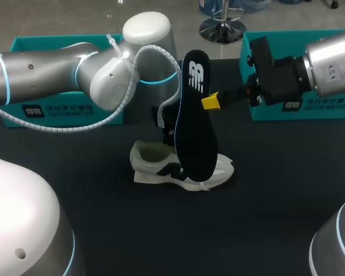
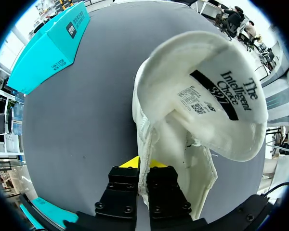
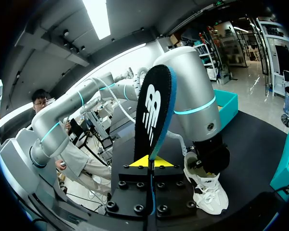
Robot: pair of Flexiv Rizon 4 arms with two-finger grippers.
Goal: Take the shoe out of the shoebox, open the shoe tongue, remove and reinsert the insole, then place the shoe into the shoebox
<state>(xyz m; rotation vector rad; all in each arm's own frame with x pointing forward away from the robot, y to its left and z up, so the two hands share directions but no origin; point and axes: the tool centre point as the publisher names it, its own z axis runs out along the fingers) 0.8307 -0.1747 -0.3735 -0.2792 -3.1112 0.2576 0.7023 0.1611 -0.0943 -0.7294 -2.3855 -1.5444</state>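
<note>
Insole (image 1: 194, 121) hangs upright mid-frame, clamped in right gripper (image 1: 211, 102), lower end just over shoe (image 1: 161, 164) w/ left gripper (image 2: 143, 166) clamped on it.

Between the yellow fingertips (image 3: 138, 162) of the right gripper (image 3: 149, 162), the insole (image 1: 194, 123) is black with a white logo and blue edge. The shoe (image 1: 155, 164) is off-white with black side marks; the shoebox (image 1: 302, 112) is teal
</note>
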